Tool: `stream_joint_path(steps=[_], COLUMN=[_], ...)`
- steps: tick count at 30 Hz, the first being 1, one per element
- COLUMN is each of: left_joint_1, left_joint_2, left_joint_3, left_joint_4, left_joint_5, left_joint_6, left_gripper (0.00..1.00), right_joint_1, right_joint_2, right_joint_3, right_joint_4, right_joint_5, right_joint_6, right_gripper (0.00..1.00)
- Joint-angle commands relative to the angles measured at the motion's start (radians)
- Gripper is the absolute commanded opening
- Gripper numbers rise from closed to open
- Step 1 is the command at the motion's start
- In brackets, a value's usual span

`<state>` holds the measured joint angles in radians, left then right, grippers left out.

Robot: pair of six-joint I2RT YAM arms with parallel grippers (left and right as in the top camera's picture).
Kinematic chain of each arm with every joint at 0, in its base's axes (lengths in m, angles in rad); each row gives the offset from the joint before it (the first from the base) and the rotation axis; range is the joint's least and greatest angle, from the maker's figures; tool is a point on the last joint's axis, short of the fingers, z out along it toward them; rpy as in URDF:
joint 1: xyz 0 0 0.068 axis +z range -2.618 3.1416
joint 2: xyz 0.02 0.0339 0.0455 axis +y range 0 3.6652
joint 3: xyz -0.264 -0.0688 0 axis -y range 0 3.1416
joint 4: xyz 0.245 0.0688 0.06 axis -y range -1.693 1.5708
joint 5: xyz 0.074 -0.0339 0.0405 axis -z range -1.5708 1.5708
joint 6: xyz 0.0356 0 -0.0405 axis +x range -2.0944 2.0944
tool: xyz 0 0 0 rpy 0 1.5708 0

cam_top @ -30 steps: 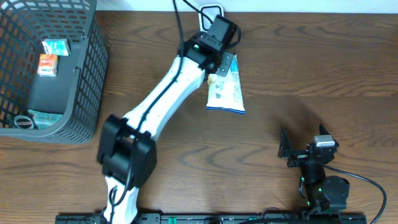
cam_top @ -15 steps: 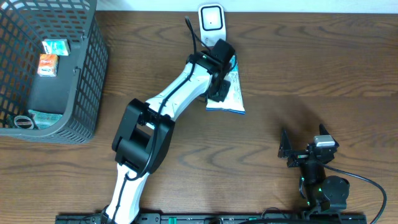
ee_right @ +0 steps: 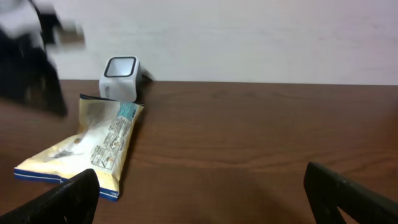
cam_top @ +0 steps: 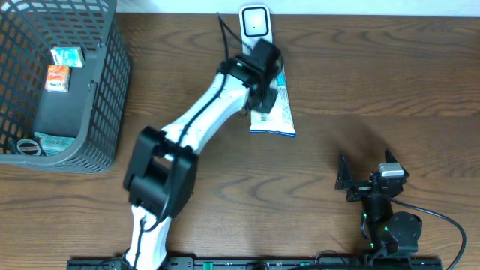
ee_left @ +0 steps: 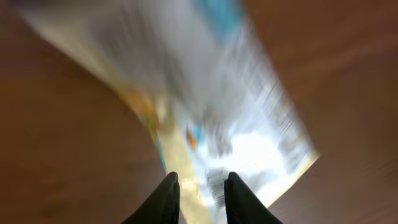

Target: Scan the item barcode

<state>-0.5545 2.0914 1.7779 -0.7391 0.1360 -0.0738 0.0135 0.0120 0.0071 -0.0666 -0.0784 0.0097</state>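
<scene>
The item, a white and yellow snack packet [cam_top: 275, 112], lies flat on the wooden table just in front of the white barcode scanner [cam_top: 256, 22]. My left gripper [cam_top: 262, 91] hovers over the packet's upper left part. In the blurred left wrist view its fingertips [ee_left: 200, 182] stand a little apart with nothing clamped, the packet [ee_left: 242, 118] below them. The right wrist view shows the packet [ee_right: 93, 146] flat beside the scanner [ee_right: 121, 78]. My right gripper [cam_top: 365, 174] rests open at the front right, nothing between its fingers [ee_right: 199, 177].
A dark mesh basket [cam_top: 112, 90] holding several small boxes stands at the table's left. The left arm [cam_top: 202, 120] stretches diagonally from the front edge to the scanner. A cable runs to the left of the scanner.
The left gripper came down from beside the scanner onto the packet's top, then lifted slightly. Its jaws opened a little. The packet stays flat on the table. The right arm stayed still.
</scene>
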Motion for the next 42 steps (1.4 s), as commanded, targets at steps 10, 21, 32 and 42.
stream_joint_path(steps=[10,21,32,42], left_joint_1=[0.002,-0.019,-0.018,-0.025], left_joint_2=[0.005,0.243,0.053,0.003], left_joint_3=[0.026,0.025,0.034,0.024], left_joint_4=[0.205,0.191,0.177,0.015], left_joint_5=[0.006,0.01,-0.025,0.076], left_joint_6=[0.006,-0.061,-0.012,-0.02], left_gripper=[0.28,0.48,0.63,0.62], right_joint_1=[0.007,0.007,0.007,0.007], right_joint_2=[-0.005,-0.005,-0.005,-0.005], right_joint_3=[-0.001,-0.001,-0.001,-0.001], right_joint_4=[-0.004,-0.005,-0.005,-0.005], right_joint_5=[-0.003,-0.003,-0.003,-0.003], right_joint_6=[-0.011,-0.011,-0.011,-0.011], right_gripper=[0.99,0.99,0.99,0.99])
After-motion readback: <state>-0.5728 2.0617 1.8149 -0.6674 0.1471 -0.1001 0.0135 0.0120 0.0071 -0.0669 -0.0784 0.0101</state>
